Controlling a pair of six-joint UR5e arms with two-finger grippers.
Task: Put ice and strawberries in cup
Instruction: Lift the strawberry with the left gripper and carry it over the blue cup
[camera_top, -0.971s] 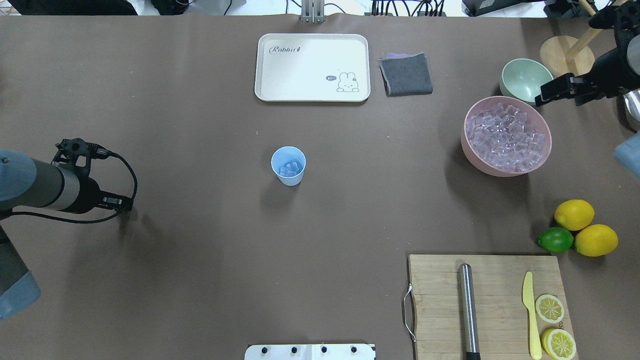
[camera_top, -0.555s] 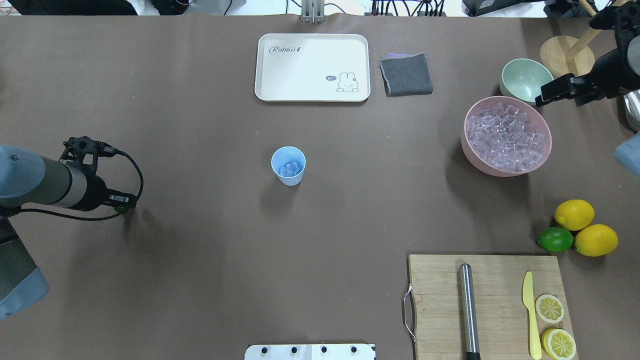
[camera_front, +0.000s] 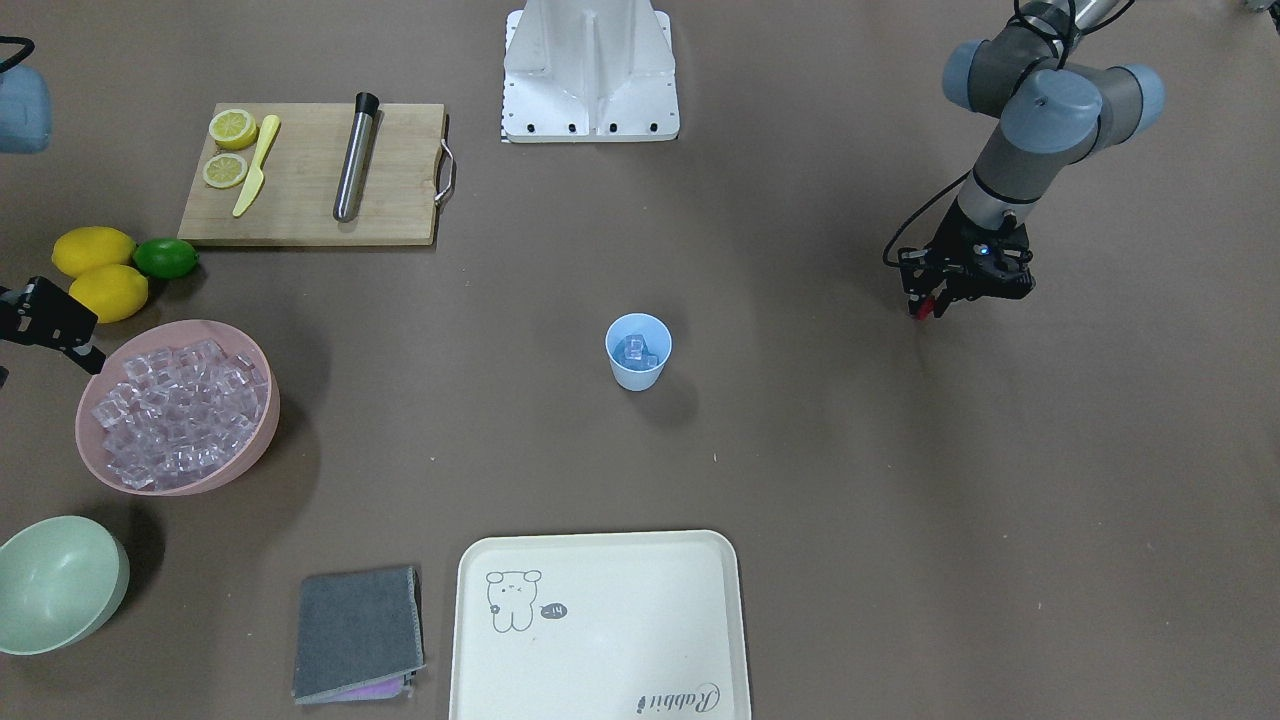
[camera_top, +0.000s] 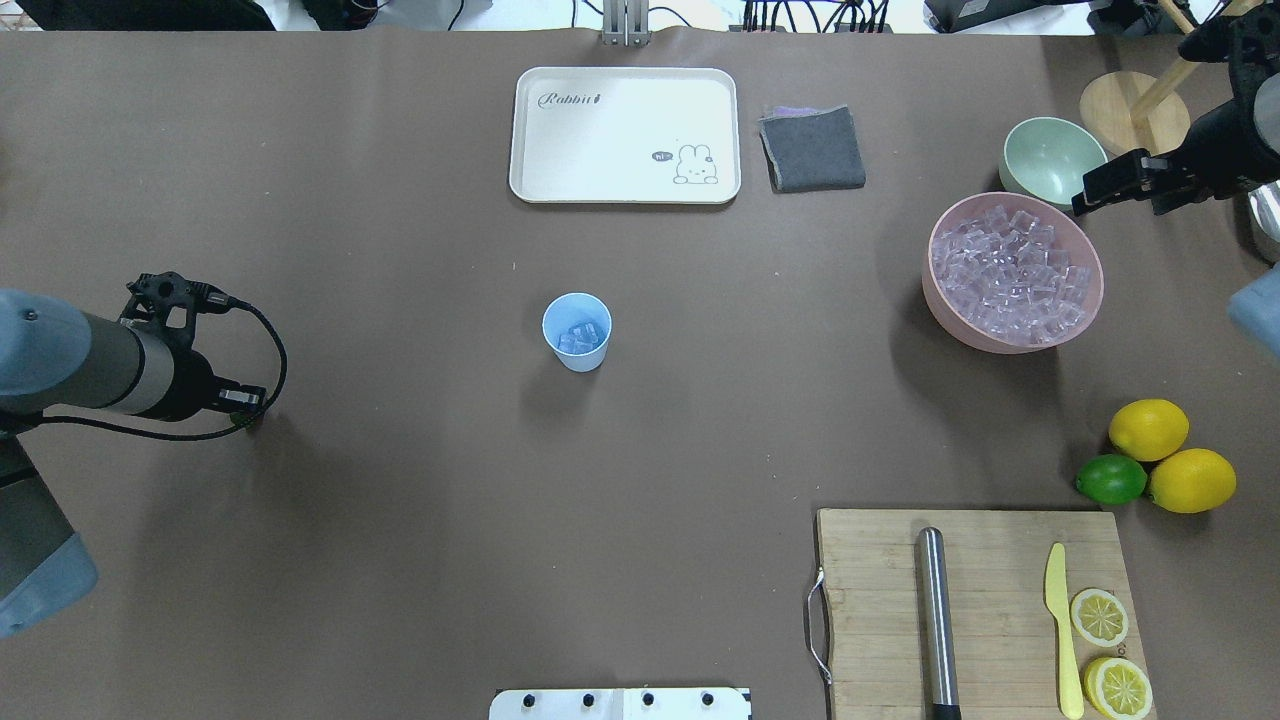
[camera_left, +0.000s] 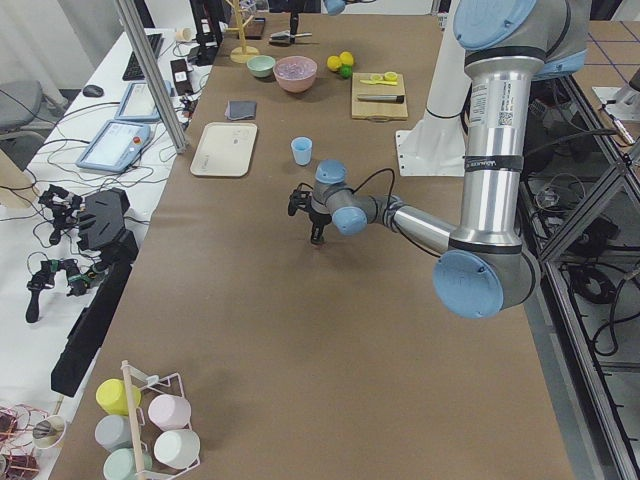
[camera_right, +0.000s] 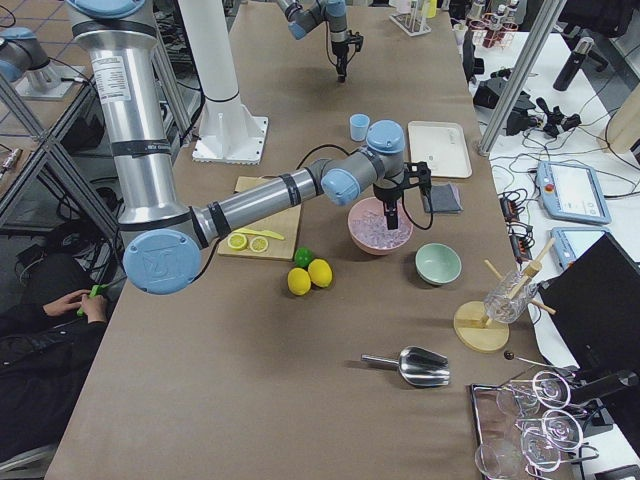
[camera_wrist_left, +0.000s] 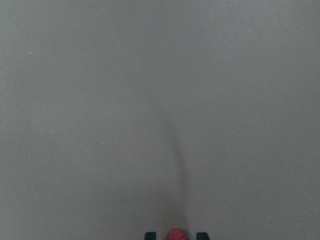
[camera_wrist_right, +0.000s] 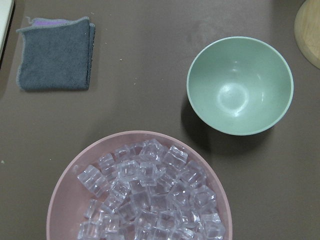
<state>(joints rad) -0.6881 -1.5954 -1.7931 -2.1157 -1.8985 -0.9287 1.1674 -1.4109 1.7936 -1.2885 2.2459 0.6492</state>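
- My left gripper (camera_front: 922, 308) pinches the strawberry (camera_wrist_left: 176, 234) low over the table, well apart from the cup (camera_top: 577, 332), which holds some ice (camera_top: 582, 336).
- Next, I judge: carry it over the cup's mouth and let go.
- Right gripper (camera_top: 1082, 200) hangs by the pink bowl (camera_top: 950, 322); I cannot tell how its jaws stand.
- The wrist view cuts the berry off.

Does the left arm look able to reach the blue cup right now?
Probably yes. Nothing stands on the table between the left gripper, shut on the strawberry, and the cup, whose open mouth shows only ice.
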